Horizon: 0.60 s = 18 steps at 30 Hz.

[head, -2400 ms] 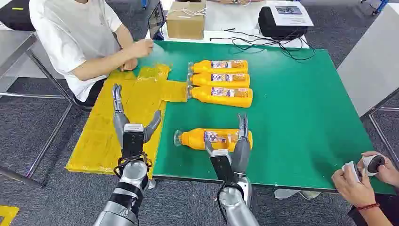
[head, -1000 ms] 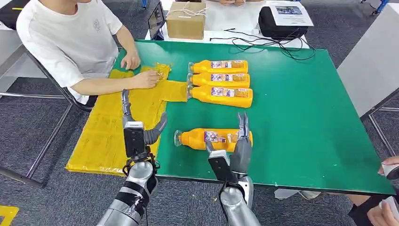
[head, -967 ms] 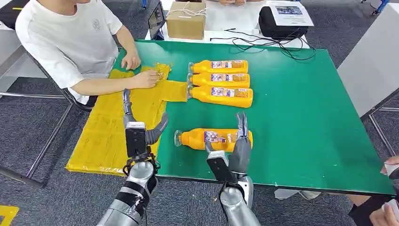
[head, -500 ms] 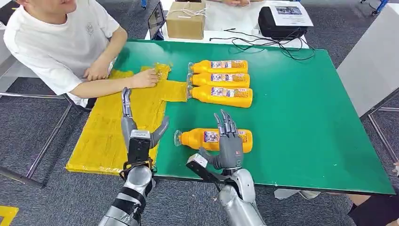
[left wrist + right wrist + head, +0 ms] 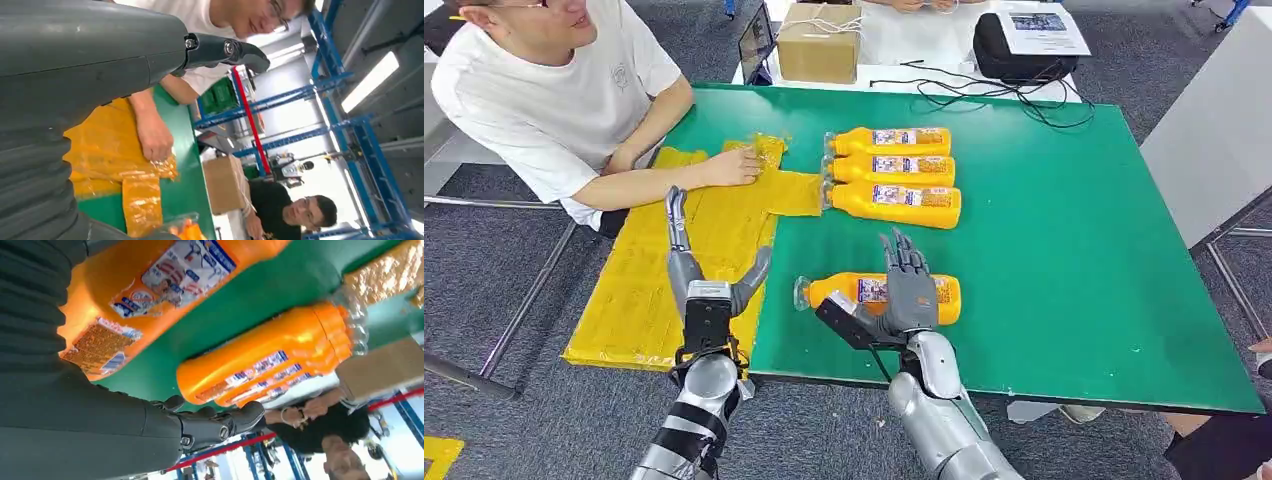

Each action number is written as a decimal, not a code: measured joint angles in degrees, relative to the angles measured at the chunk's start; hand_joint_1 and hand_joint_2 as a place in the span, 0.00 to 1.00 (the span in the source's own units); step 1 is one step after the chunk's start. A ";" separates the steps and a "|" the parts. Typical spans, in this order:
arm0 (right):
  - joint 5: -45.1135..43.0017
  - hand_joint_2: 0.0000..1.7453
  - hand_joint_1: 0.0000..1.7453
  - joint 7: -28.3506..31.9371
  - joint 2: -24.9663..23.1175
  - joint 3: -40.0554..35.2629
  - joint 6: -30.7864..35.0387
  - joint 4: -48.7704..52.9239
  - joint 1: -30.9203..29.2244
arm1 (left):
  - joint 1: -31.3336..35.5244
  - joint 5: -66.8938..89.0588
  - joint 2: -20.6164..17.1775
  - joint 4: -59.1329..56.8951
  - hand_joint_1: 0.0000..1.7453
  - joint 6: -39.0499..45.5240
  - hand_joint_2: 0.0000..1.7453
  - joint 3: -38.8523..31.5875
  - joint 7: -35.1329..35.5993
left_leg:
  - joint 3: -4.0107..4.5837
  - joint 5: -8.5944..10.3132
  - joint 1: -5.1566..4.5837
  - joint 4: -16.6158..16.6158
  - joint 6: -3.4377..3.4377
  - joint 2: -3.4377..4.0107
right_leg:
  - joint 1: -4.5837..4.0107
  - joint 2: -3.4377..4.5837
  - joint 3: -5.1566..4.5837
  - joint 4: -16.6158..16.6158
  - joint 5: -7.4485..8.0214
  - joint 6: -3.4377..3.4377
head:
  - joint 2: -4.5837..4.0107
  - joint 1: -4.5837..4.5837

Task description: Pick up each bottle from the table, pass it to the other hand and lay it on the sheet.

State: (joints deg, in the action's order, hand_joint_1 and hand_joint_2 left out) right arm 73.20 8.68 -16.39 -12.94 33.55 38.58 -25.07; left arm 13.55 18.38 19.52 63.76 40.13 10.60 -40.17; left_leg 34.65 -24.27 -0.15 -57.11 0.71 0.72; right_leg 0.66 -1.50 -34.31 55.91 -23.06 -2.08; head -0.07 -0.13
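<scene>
Our hands at the worktop, a bottle under the right one

On the green worktop (image 5: 1064, 230) the yellow sheet (image 5: 674, 260) fills left of centre; our orange bottle (image 5: 876, 294), clear-capped and labelled, lies on its side at lower centre, right hand (image 5: 908, 290) spread over it, grip unclear; left hand (image 5: 704, 280) open, empty.

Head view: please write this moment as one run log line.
right hand: over lone bottle, grip unclear | left hand: open above sheet | row of bottles: untouched
</scene>
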 measured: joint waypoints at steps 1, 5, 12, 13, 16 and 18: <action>0.00 1.00 0.00 -0.20 0.13 -0.44 -0.07 -0.28 -0.22 | -0.09 0.00 0.00 0.00 0.00 0.00 1.00 -0.17 0.00 | 0.00 0.00 0.00 0.00 0.00 0.00 | 0.00 0.00 0.00 0.00 0.00 0.00 | 0.00 0.02; -0.18 1.00 0.00 -2.23 0.63 -1.81 -1.58 -1.90 -1.25 | -0.30 0.15 -0.04 0.00 0.00 0.00 1.00 -1.07 0.00 | -0.01 0.00 0.00 0.00 0.00 0.02 | 0.01 0.01 0.01 0.00 0.00 0.00 | 0.00 0.02; -1.42 1.00 0.00 -5.77 1.60 -3.91 -8.37 -4.87 -2.69 | -0.28 -3.83 -0.04 -1.29 0.00 0.00 1.00 -1.97 0.00 | -0.02 0.00 0.00 -0.01 0.00 0.01 | 0.00 0.00 0.01 0.00 0.00 0.00 | 0.00 0.00; -1.42 1.00 0.00 -5.94 1.70 -4.24 -8.48 -5.09 -2.80 | -0.27 -4.00 -0.04 -1.51 0.00 0.00 1.00 -2.03 0.00 | -0.02 0.00 0.00 -0.01 0.00 0.02 | 0.00 0.00 0.01 0.00 0.00 0.00 | 0.00 0.00; -1.42 1.00 0.00 -6.03 1.99 -4.70 -8.81 -5.70 -3.11 | -0.26 -4.15 -0.04 -1.97 0.00 0.00 1.00 -2.29 0.00 | -0.02 0.00 0.00 -0.01 0.00 0.02 | 0.00 0.01 0.01 0.00 0.00 0.00 | 0.00 0.02; -1.42 1.00 0.00 -6.05 2.12 -4.85 -8.85 -6.01 -3.24 | -0.25 -4.15 -0.04 -2.21 0.00 0.00 1.00 -2.40 0.00 | -0.02 0.00 0.00 -0.01 0.00 0.02 | 0.00 0.00 0.00 0.00 0.00 0.00 | 0.00 0.00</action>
State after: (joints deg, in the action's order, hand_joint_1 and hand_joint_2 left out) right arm 71.78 2.62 -14.27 -17.79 24.70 32.57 -28.31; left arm 13.29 14.23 19.47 61.55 40.13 8.20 -40.17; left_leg 34.63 -24.27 -0.16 -57.12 0.71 0.74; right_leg 0.66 -1.49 -34.30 55.91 -23.06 -2.08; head -0.07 -0.13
